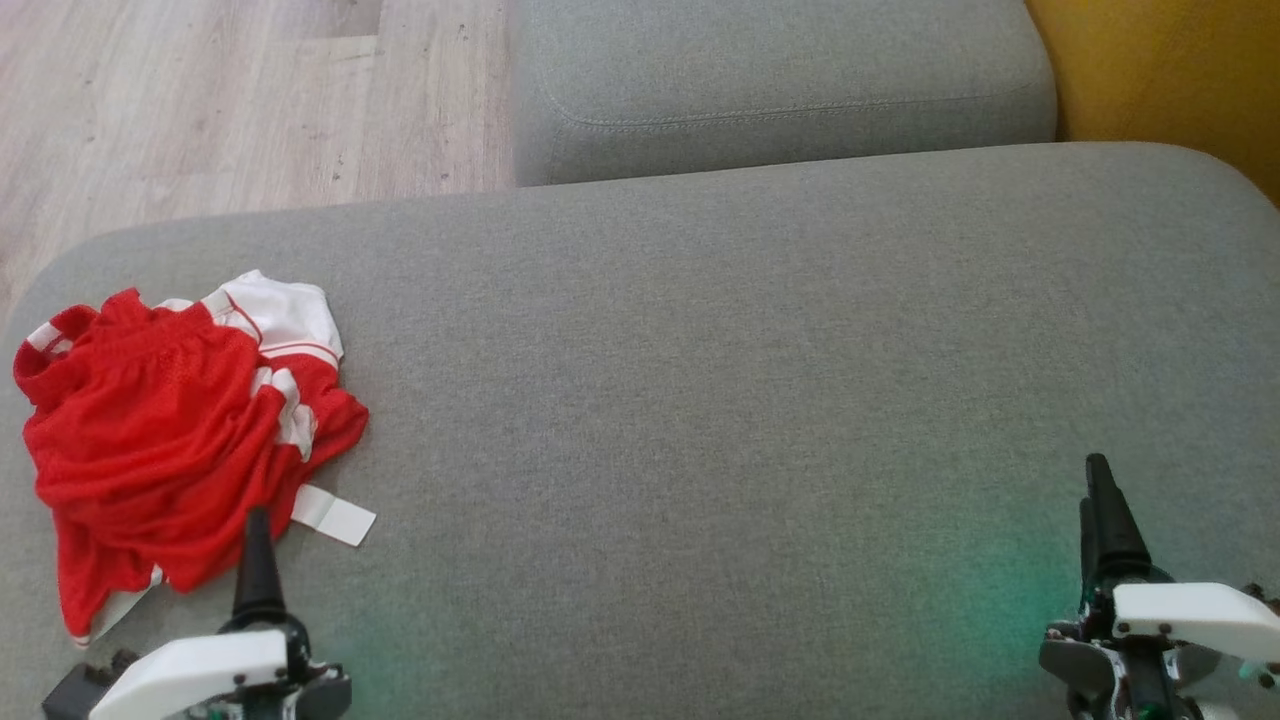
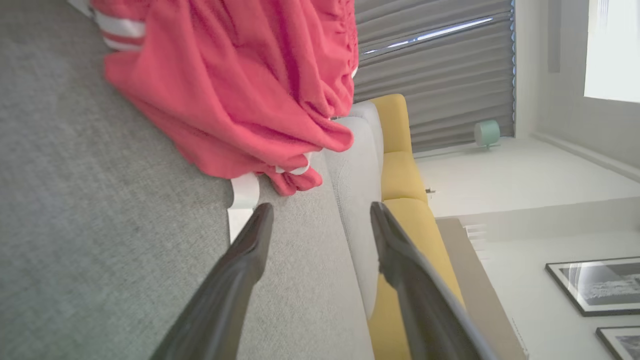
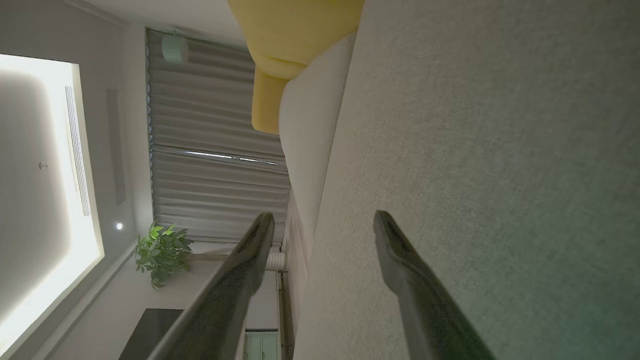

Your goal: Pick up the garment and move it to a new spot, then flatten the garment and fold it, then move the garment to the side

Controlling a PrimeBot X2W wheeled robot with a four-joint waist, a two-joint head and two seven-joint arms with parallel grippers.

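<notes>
A crumpled red garment (image 1: pixel 165 440) with white panels and stripes lies at the left end of the grey sofa seat (image 1: pixel 720 400); a white tag sticks out of its near edge. In the left wrist view the red garment (image 2: pixel 240 85) lies just past the fingertips. My left gripper (image 1: pixel 258 545) hovers at the garment's near edge, open with nothing between its fingers (image 2: pixel 250 245). Far to the right, my right gripper (image 1: pixel 1100 500) sits low over bare grey seat, open and empty, its fingers (image 3: pixel 395 250) spread in the right wrist view.
A second grey cushion (image 1: pixel 780 80) stands behind the seat. Wooden floor (image 1: pixel 220 90) lies at the upper left, and a yellow cushion (image 1: pixel 1180 70) at the upper right. Grey seat fabric stretches from the garment across to the right gripper.
</notes>
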